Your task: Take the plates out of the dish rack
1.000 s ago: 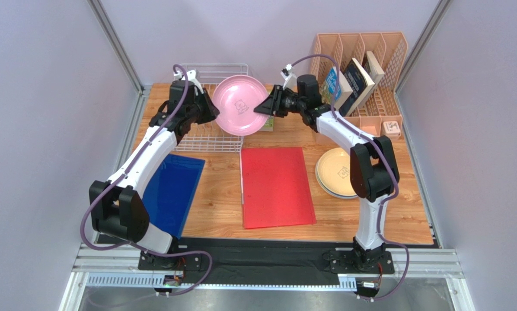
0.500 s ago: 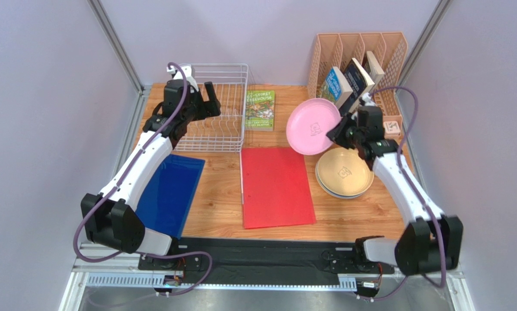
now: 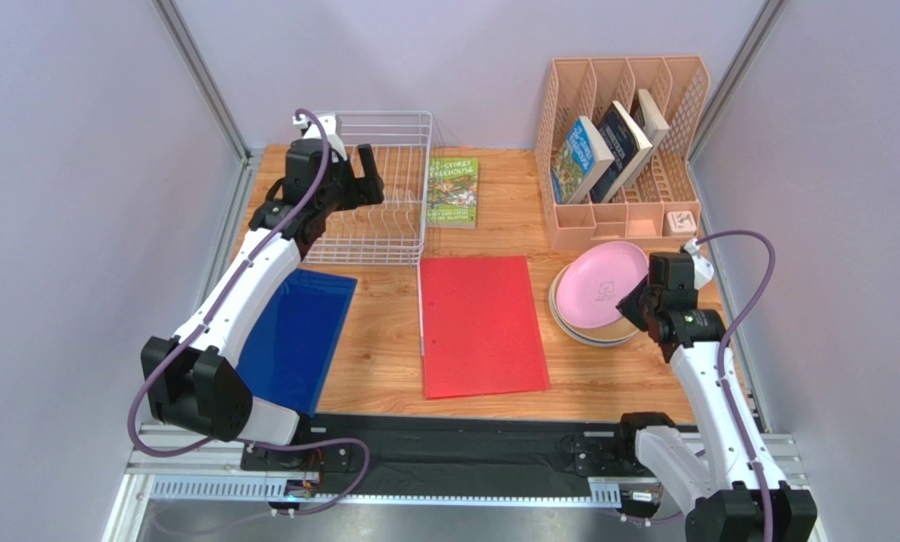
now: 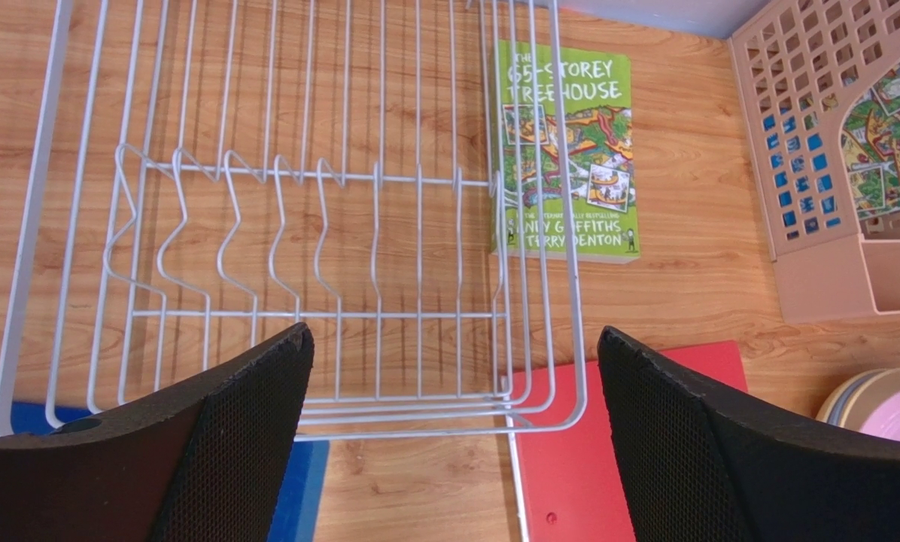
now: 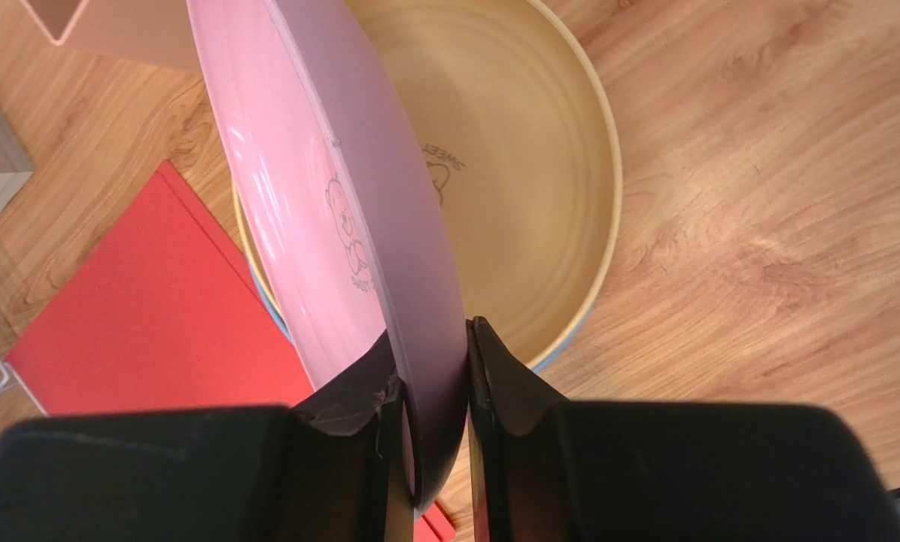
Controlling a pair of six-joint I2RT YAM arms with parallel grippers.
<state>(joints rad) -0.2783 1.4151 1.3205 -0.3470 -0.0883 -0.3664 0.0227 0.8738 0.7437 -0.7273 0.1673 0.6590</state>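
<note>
The white wire dish rack [image 3: 373, 115] stands at the back left and holds no plates. My left gripper [image 3: 351, 186] hovers over it, open and holding nothing; in the left wrist view it [image 4: 455, 429] is above the rack's near edge [image 4: 421, 429]. My right gripper [image 3: 642, 303] is shut on the rim of the pink plate [image 3: 602, 278], which tilts over a stack at the right. In the right wrist view the gripper [image 5: 432, 384] pinches the pink plate [image 5: 308, 192] above a pale yellow plate [image 5: 511, 169], with a light blue rim [image 5: 560, 344] under it.
A green book [image 3: 452, 192] lies right of the rack. A red folder [image 3: 481, 325] is in the middle and a blue folder [image 3: 296, 333] at the left. The peach organizer [image 3: 624, 79] with books stands at the back right, just behind the plate stack.
My left gripper let go of the pink plate and opened over the rack. My right arm carried the plate right and down, over the stack.
</note>
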